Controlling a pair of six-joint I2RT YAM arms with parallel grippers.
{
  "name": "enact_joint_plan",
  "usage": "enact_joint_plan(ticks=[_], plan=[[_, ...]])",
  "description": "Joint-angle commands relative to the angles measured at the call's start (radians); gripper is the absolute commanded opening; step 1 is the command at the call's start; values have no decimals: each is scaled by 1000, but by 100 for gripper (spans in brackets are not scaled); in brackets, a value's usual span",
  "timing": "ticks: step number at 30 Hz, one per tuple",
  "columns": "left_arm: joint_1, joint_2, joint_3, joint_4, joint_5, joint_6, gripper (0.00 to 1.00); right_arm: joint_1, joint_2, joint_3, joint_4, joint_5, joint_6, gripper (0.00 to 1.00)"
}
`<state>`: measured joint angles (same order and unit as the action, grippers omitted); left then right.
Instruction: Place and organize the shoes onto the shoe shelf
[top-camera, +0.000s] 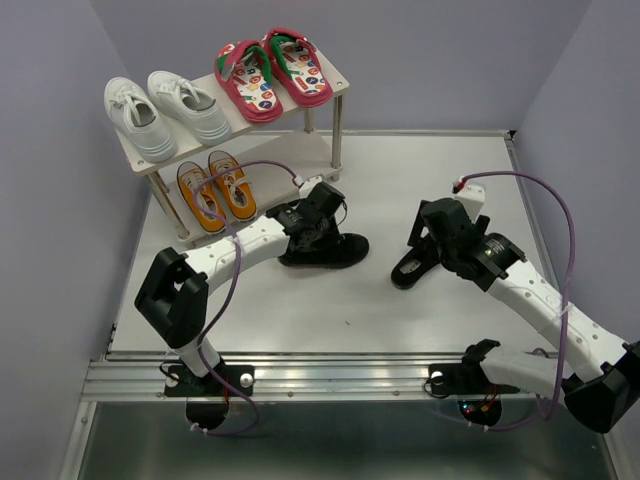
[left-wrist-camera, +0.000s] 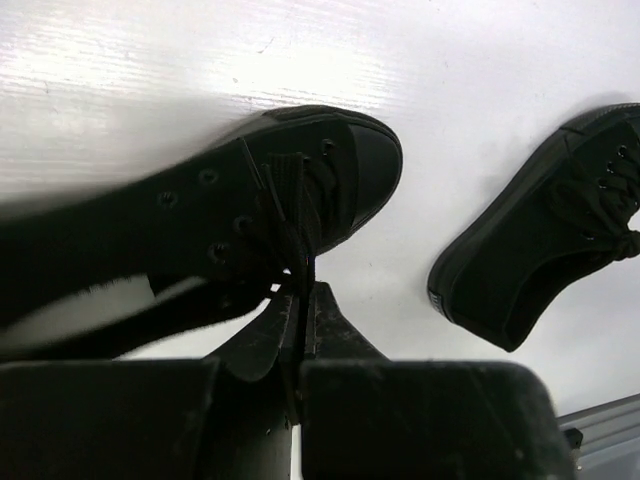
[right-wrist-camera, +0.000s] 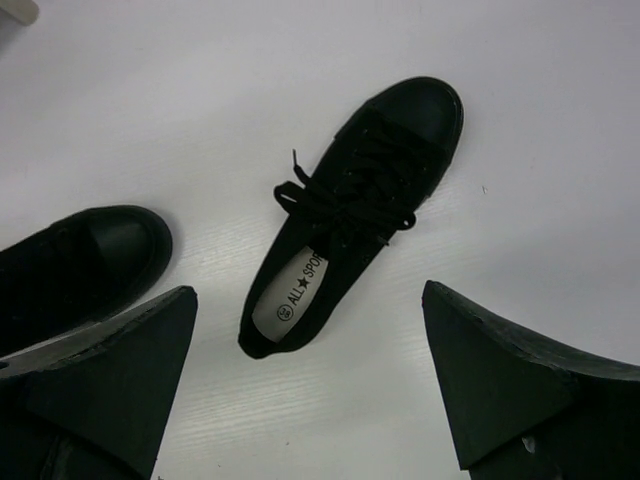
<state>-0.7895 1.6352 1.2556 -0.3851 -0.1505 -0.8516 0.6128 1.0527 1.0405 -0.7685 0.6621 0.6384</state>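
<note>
The shoe shelf (top-camera: 335, 88) stands at the back left. White sneakers (top-camera: 165, 112) and red flip-flops (top-camera: 272, 72) sit on its top board, and orange sneakers (top-camera: 216, 188) on the lower board. Two black lace-up shoes lie on the table. My left gripper (top-camera: 312, 232) is shut on the laces of the left black shoe (top-camera: 330, 252), seen close in the left wrist view (left-wrist-camera: 250, 205), where the gripper (left-wrist-camera: 300, 305) pinches the laces. My right gripper (right-wrist-camera: 308, 292) is open and empty, hovering over the right black shoe (right-wrist-camera: 350, 210), which also shows in the top view (top-camera: 408, 270).
The lower board has free room (top-camera: 300, 160) to the right of the orange sneakers. Purple walls close the table at the back and sides. A metal rail (top-camera: 330, 375) runs along the near edge. The other black shoe (left-wrist-camera: 555, 230) lies right of my left gripper.
</note>
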Motion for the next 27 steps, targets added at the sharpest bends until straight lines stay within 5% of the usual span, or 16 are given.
enact_joint_plan(ticks=[1, 4, 6, 14, 21, 27], plan=[[-14, -52, -7, 52, 43, -4, 31, -10, -11, -37, -22, 2, 58, 100], [-14, -51, -2, 37, 39, 20, 76, -10, 24, -56, -17, -21, 84, 100], [-14, -55, 4, 22, 23, 40, 86, -10, 44, -74, -8, -35, 93, 100], [-16, -95, 56, -121, -121, 108, 88, -31, 69, -118, 17, -91, 127, 100], [-13, -136, 8, -150, -224, 154, 86, -171, 64, -184, 90, -252, 127, 100], [50, -123, -83, -58, -152, 192, 89, -248, 102, -241, 185, -377, 119, 100]])
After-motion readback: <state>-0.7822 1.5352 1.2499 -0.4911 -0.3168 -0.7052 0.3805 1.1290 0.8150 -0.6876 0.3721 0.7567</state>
